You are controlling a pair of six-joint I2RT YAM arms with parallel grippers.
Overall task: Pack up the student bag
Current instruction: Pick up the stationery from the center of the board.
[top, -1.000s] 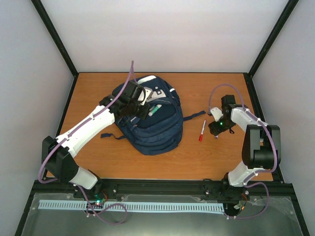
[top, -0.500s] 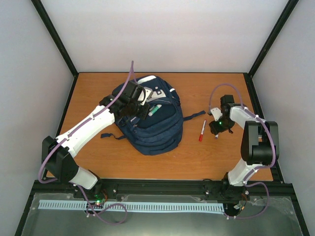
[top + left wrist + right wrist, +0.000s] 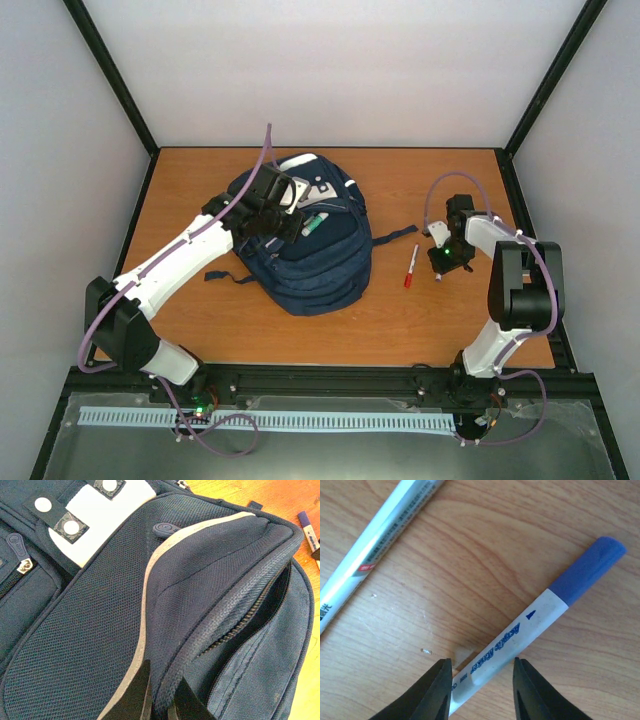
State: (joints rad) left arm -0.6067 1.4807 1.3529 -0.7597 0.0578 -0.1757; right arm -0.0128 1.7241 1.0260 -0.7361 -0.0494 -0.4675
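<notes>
The student bag (image 3: 305,250) is a navy backpack lying flat on the wooden table, left of centre. My left gripper (image 3: 277,208) is on its upper part. In the left wrist view that gripper (image 3: 161,680) is shut on the thick zipper edge of the bag's (image 3: 100,620) raised pocket flap, and the pocket gapes open to the right. My right gripper (image 3: 445,262) is down at the table, right of the bag. Its jaws (image 3: 482,665) are open and straddle a white marker with a blue cap (image 3: 545,610) that lies on the wood.
A white pen with a red cap (image 3: 410,267) lies between the bag and my right gripper; its barrel (image 3: 380,545) crosses the right wrist view's upper left. A green and white item (image 3: 312,226) rests on the bag. A white buckle patch (image 3: 100,515) is near the bag's top.
The right gripper's jaws have narrowed around the blue-capped marker and the wrist has shifted slightly. The left arm and the bag have not moved.
</notes>
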